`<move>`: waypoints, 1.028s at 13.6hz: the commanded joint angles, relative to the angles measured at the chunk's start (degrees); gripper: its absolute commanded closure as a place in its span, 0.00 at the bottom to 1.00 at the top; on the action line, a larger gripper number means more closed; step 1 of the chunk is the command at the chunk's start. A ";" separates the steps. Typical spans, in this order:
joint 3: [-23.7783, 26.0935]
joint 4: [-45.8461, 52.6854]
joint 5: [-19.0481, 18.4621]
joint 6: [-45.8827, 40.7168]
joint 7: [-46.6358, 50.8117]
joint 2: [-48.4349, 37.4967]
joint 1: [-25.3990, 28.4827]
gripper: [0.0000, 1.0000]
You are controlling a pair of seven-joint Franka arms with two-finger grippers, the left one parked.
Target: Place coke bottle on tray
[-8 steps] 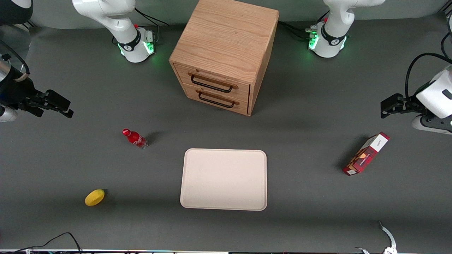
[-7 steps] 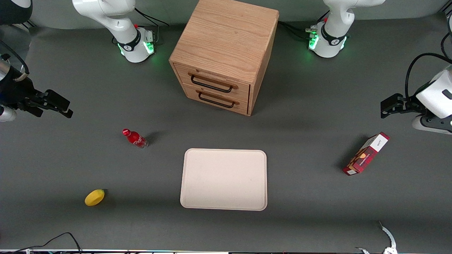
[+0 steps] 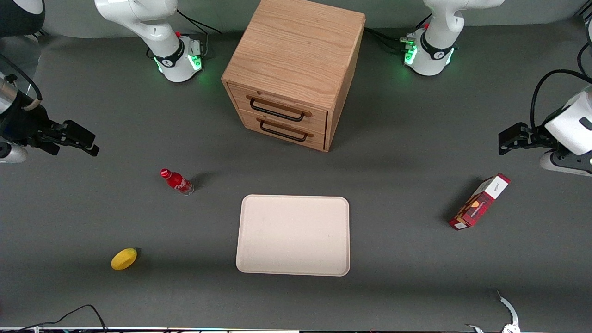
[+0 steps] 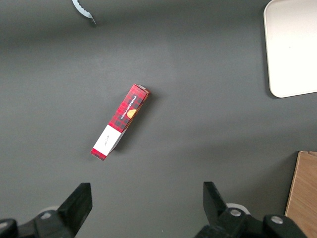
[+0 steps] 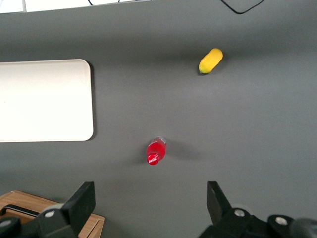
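One coke bottle (image 3: 176, 181) stands on the grey table (image 3: 397, 249) left of centre in the front view, apart from the single cream tray (image 3: 293, 235) at lower centre, which holds nothing. The gripper (image 3: 82, 141) hangs at the left edge, well apart from the bottle, jaws spread wide with nothing between them. One yellow, seemingly lemon-like fruit (image 3: 124, 258) lies at lower left, one red carton (image 3: 480, 201) at right, and one two-drawer wooden cabinet (image 3: 292, 69) at upper centre.

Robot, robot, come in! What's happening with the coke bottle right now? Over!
Gripper open, high above table at working arm's end, holding nothing. Coke bottle upright on table beside the tray, not on it. Nothing between them; lemon well aside.
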 commanded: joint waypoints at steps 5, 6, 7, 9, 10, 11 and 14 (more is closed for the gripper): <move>2.24 -3.50 0.23 4.31 4.16 6.84 0.58 0.00; 2.85 -5.61 0.06 6.59 5.30 7.19 0.59 0.00; 3.56 -8.93 -0.03 10.09 5.40 7.11 0.59 0.00; 4.96 -16.75 -1.86 17.82 5.84 6.06 0.59 0.00; 5.32 -20.36 -2.14 22.12 5.93 5.53 0.59 0.00; 5.32 -23.00 -2.58 25.47 5.93 5.53 0.59 0.00; 5.67 -29.60 -4.95 31.20 5.31 5.44 0.41 0.00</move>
